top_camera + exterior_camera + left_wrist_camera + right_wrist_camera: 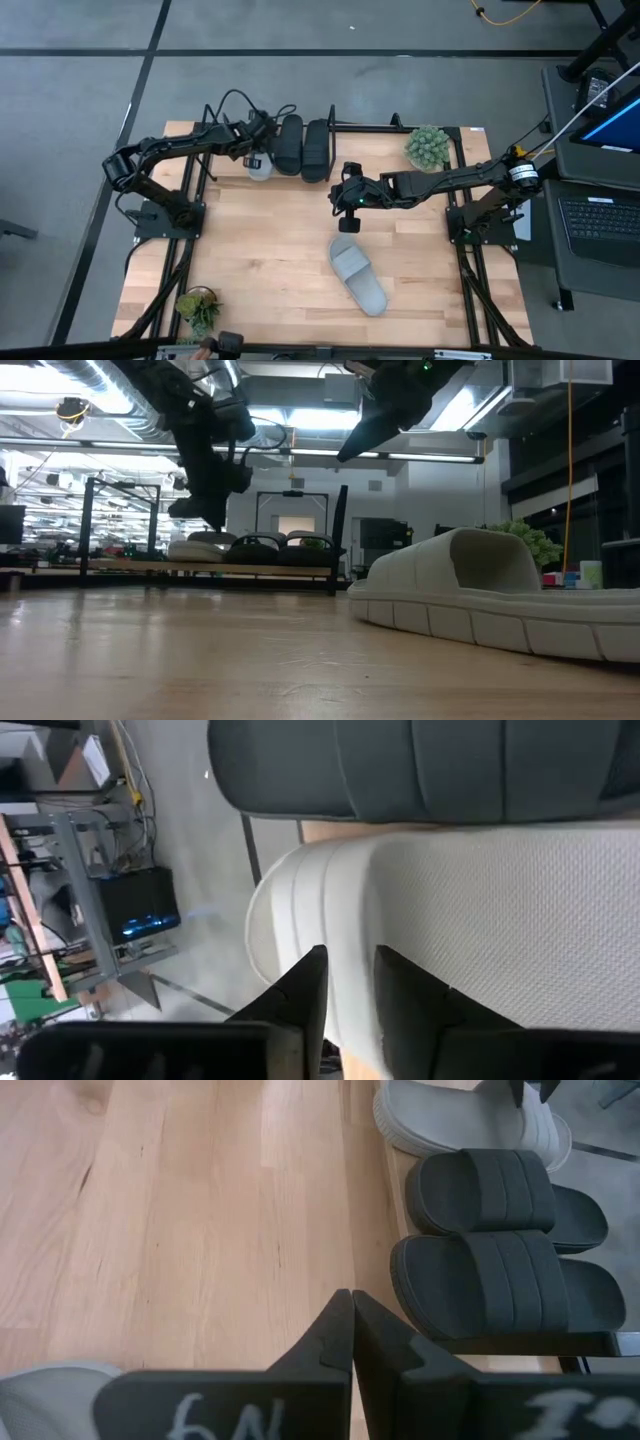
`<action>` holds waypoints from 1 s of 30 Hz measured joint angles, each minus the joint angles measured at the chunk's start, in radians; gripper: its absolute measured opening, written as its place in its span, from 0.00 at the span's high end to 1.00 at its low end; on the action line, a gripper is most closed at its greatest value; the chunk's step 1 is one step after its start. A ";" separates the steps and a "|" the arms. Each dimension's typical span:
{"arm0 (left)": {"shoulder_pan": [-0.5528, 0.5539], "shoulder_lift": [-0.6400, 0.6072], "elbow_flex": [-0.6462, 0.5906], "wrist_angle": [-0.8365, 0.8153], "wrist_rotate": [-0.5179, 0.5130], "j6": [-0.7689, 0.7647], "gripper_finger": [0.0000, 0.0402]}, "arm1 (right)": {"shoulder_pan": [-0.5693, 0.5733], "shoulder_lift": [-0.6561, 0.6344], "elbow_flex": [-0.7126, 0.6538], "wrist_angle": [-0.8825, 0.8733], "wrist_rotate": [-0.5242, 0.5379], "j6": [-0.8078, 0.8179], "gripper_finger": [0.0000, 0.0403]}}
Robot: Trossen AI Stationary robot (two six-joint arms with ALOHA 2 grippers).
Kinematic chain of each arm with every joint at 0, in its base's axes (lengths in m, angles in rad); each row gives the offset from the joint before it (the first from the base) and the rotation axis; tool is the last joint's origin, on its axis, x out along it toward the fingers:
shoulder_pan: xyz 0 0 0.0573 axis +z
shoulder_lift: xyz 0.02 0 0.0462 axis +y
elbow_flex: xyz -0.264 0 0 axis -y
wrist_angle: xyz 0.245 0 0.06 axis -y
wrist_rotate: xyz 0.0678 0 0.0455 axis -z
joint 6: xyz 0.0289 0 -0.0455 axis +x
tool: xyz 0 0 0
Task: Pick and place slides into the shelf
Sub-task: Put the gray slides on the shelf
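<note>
So far, done: two black rubber slides [302, 148] and one pale grey slide [259, 165] sit in the black-rod wooden shelf [375, 127], upper centre.
Left: second pale grey slide [358, 277] lies on the wooden table [270, 250], lower centre.
Left hand [257, 152]: parted around the shelved grey slide.
Right hand [347, 203]: clenched, empty, mid-frame.

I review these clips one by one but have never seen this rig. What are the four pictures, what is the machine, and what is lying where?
Two dark robot arms work at a wooden table. One picture looks straight down, one looks level across the tabletop, and two come from cameras on the arms' wrists. On the shelf sit two black slides and one pale grey slide. The left pincer is at that grey slide, fingers apart at its edge. The right pincer is shut and empty, above the table. A second pale grey slide lies on the table. Two potted plants stand at the corners.
</note>
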 joint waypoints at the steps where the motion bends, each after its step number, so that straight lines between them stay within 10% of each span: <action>1: -0.005 0.000 0.010 -0.010 -0.002 -0.001 0.82 | 0.000 0.000 0.000 0.000 0.000 0.000 0.99; 20: -0.195 -0.001 0.373 -0.417 0.001 -0.297 0.99 | 0.000 -0.036 0.000 -0.022 0.000 -0.109 0.99; 30: -0.364 -0.025 0.353 -0.486 0.095 -0.531 1.00 | 0.000 -0.131 -0.012 -0.135 -0.045 -0.082 0.99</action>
